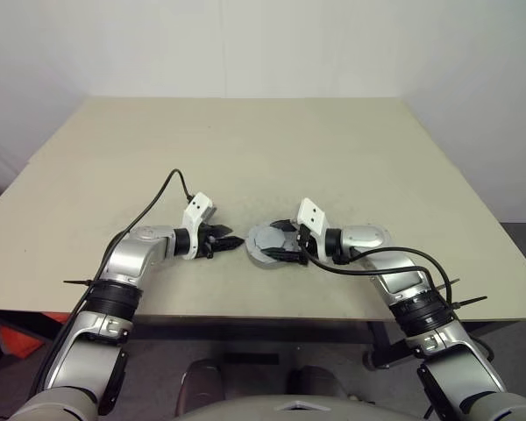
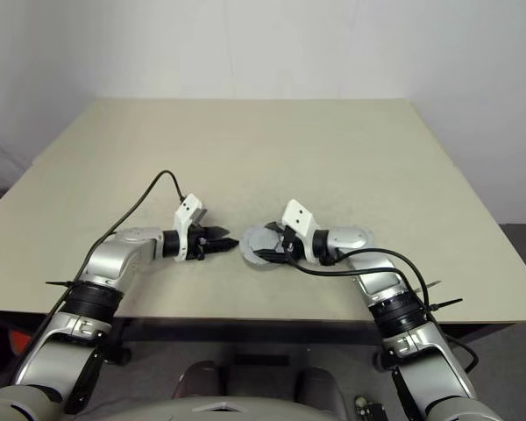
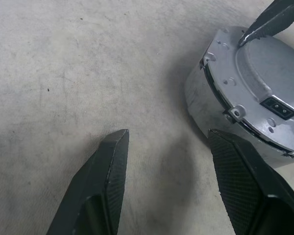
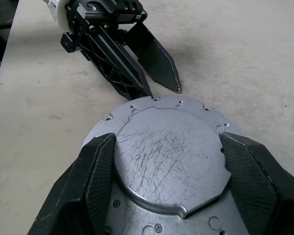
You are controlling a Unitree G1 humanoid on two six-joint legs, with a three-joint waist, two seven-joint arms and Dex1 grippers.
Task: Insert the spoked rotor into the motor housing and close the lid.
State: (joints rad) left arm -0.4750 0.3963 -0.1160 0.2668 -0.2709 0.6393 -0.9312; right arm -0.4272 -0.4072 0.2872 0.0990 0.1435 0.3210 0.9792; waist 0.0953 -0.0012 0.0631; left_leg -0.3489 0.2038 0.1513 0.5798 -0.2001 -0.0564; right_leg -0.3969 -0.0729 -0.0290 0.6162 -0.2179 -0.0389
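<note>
Right gripper (image 4: 166, 196) sits closest to cam: two black fingers spread wide, one each side of the raised centre disc of the lid (image 4: 169, 161), pads at or v. near its edge; looks to be actually clamping, not just bracketing. Lid lies on the motor housing (image 3: 220, 112), seam visible along the near side in left wrist view, so assy looks closed or nearly; rotor presumably inside, can't see it. Left gripper (image 1: 226, 243) is apart from the stack, jaws roughly half open, empty, tips pointing at the housing side wall just beside it. Housing sits between the two grippers on the table (image 1: 245, 149). Risks, my read: 1) lid not fully seated — any tilt at the seam and a push from right jaws jams it crooked; 2) right fingers pull away w/ friction on the disc edge, lifts or drags lid off; 3) left tips nudge the housing sideways, whole stack slides on the smooth top since only the right gripper braces it; 4) the two grippers are close, collision possible if either swings inward. Count: 1 housing, 1 lid, 2 grippers, 1 table; 0 loose parts seen.
</note>
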